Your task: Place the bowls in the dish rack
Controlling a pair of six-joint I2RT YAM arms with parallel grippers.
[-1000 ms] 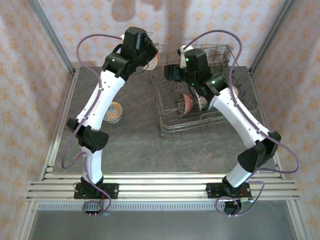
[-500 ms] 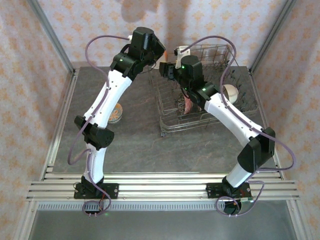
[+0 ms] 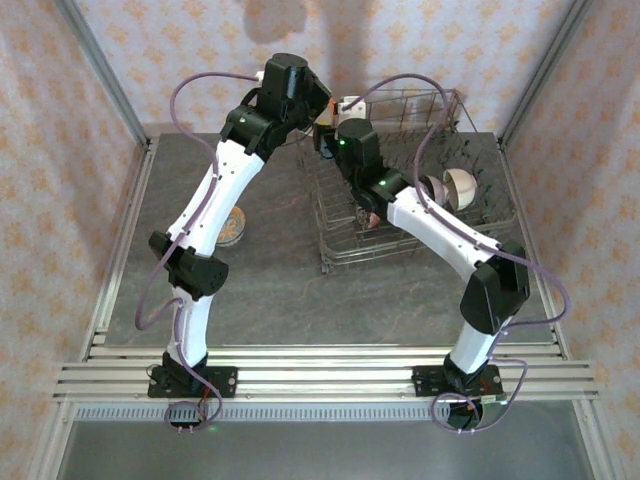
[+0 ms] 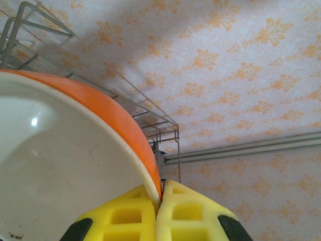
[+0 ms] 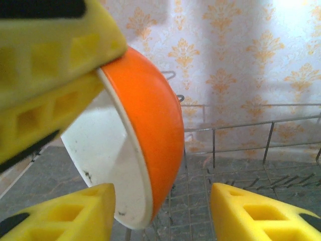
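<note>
Bright orange round ceramic bowl [image 5: 158, 130], white inside: tilted on edge, rim pinched between the yellow foam fingers [image 4: 125, 216] of the left gripper [image 4: 160, 193]. Right gripper [image 5: 161, 193]: fingers spread wide, one on either side of the bowl's lower edge; contact cannot be told. Grey wire dish rack [image 5: 241, 125]: just behind and below both sets of fingers. Cream bowl [image 3: 462, 186] and brownish bowl [image 3: 432, 188]: standing in the rack, well right of the fingers. Patterned bowl [image 3: 232, 226]: on the dark table [image 3: 270, 280], well apart to the left.
</note>
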